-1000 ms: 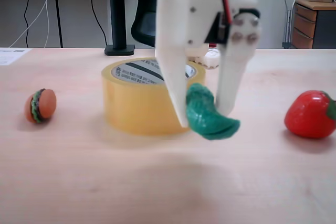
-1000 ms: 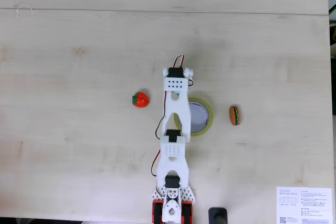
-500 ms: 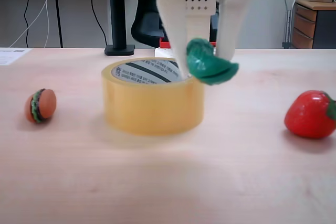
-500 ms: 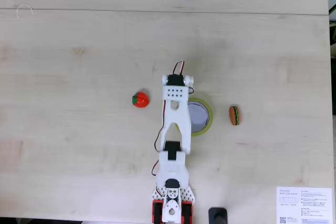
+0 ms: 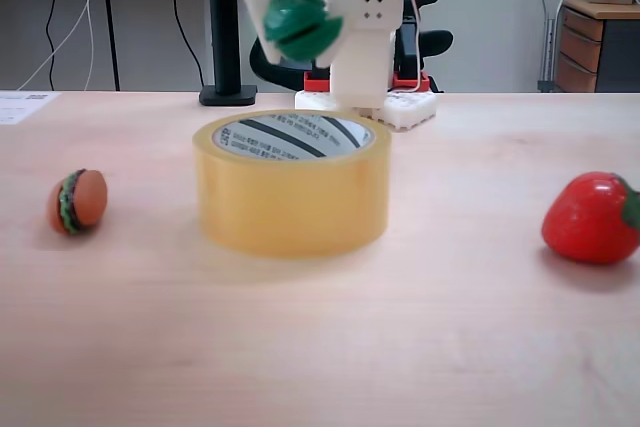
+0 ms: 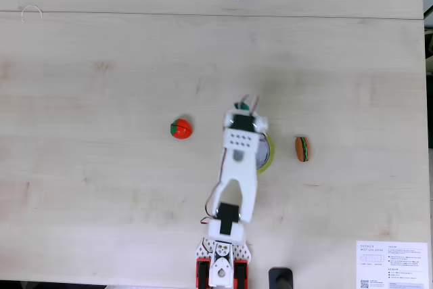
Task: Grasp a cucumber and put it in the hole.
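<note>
Here the cucumber [image 5: 297, 23] hangs high in the upper middle of a fixed view, clamped between the two white fingers of the gripper [image 5: 303, 27], with its round end turned toward the camera, so its long axis seems to run away from the lens. The hole [image 5: 292, 136] of the tape roll [image 5: 290, 197] lies straight below it with a clear gap of air between them. In the top-down fixed view a bit of green cucumber [image 6: 239, 107] shows just above the roll's rim [image 6: 268, 155], so I judge the drop needs a small shift toward the centre.

White plastic arm [image 6: 233, 187] — black servos, red base, red-and-white cable, seemingly perforated wrist plate.
</note>
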You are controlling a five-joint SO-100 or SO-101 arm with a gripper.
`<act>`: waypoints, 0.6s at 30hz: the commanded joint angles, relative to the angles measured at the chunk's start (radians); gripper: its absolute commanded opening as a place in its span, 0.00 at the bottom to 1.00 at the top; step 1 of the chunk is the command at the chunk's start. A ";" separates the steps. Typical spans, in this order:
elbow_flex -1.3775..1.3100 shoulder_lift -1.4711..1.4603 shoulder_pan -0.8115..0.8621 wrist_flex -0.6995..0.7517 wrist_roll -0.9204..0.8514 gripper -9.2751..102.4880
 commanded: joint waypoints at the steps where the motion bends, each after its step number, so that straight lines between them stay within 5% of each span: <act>1: 0.041 0.161 0.028 0.031 -0.009 0.08; 18: 0.262 0.291 0.032 0.018 -0.009 0.08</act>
